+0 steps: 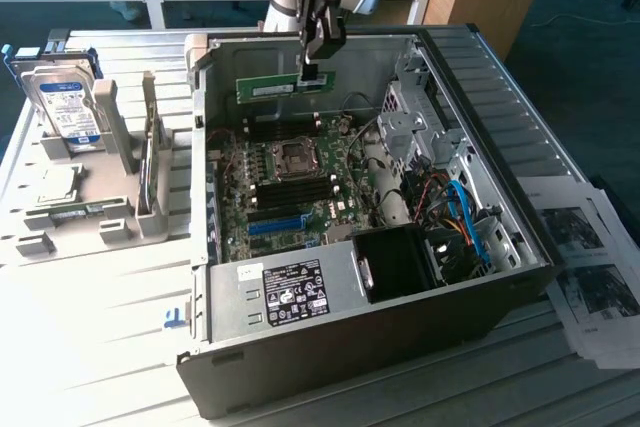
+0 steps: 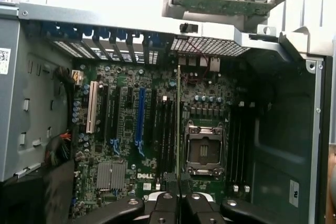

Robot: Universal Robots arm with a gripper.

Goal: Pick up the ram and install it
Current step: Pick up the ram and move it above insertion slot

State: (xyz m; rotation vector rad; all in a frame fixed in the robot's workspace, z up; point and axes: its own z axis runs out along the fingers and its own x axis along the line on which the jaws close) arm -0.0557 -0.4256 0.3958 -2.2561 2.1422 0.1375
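White table (image 1: 100, 347), open case (image 1: 330, 347) — gripper (image 1: 313, 75) clamps the ram (image 1: 268, 88) by its far wall; install step, likely needing slot (image 1: 275, 131) alignment.

Green ram (image 1: 268, 88) between the jaws of the gripper (image 1: 313, 75), above the motherboard (image 1: 290, 192) in the open case (image 1: 350, 337).

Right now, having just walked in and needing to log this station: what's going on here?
The robot arm's gripper is shut on a long, thin green ram stick, gripping it near one end. It holds the stick level in the air inside the open dark-grey computer case. The stick is above the green motherboard and not seated in any slot. On the exterior view's left, a boxy silver hard drive stands in a grey holder.
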